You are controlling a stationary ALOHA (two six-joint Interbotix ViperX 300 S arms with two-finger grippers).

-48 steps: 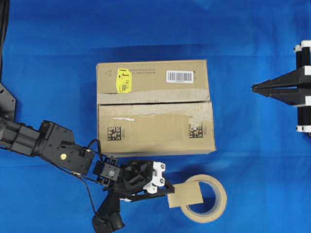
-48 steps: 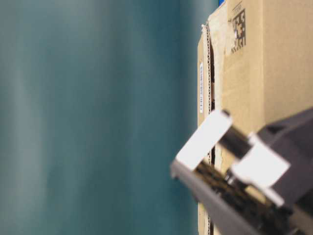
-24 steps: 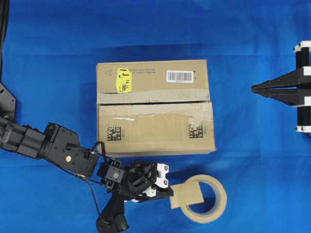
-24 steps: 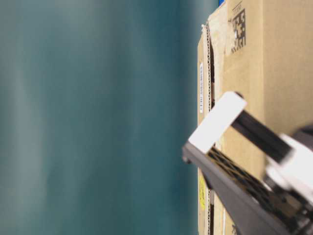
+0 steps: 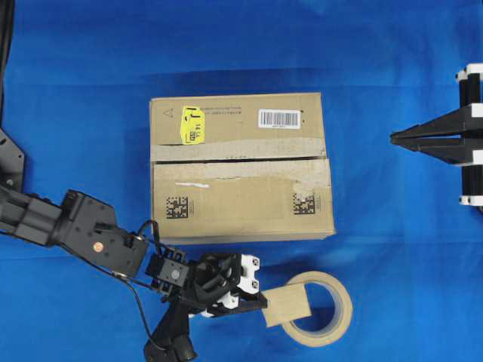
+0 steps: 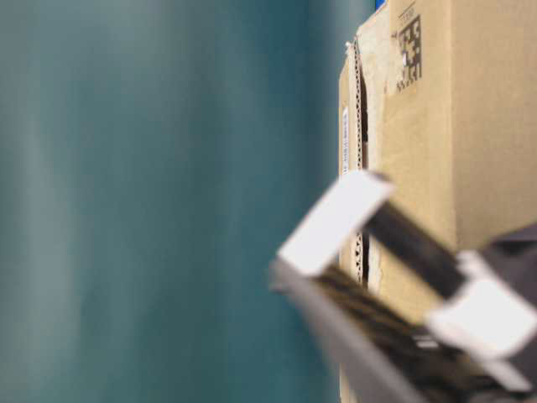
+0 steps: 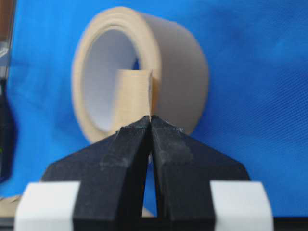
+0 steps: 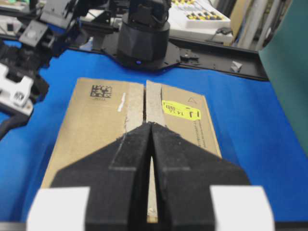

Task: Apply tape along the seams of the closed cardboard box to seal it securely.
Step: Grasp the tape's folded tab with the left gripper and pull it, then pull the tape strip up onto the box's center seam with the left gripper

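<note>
Left gripper (image 5: 260, 305) pinches the tape (image 5: 288, 305) by 1 edge, keeping it flat for the seams (image 5: 240, 160); right gripper (image 5: 394, 136) parked, pressed together.

Robotics lab or workshop. Evidence: work surface (image 5: 392, 68) covered edge to edge in blue cloth, two black robot arms mounted at its sides. Right wrist view, 12 o'clock: round black arm base (image 8: 144, 36) bolted to black metal frame (image 8: 216, 60) along far edge of cloth. Behind frame, 1 o'clock: rack of yellow-handled tools (image 8: 207, 17) on cluttered bench, blurred. At 3 o'clock: dark green panel (image 8: 288, 57) screening side of cell. No household furnishings in view.
</note>
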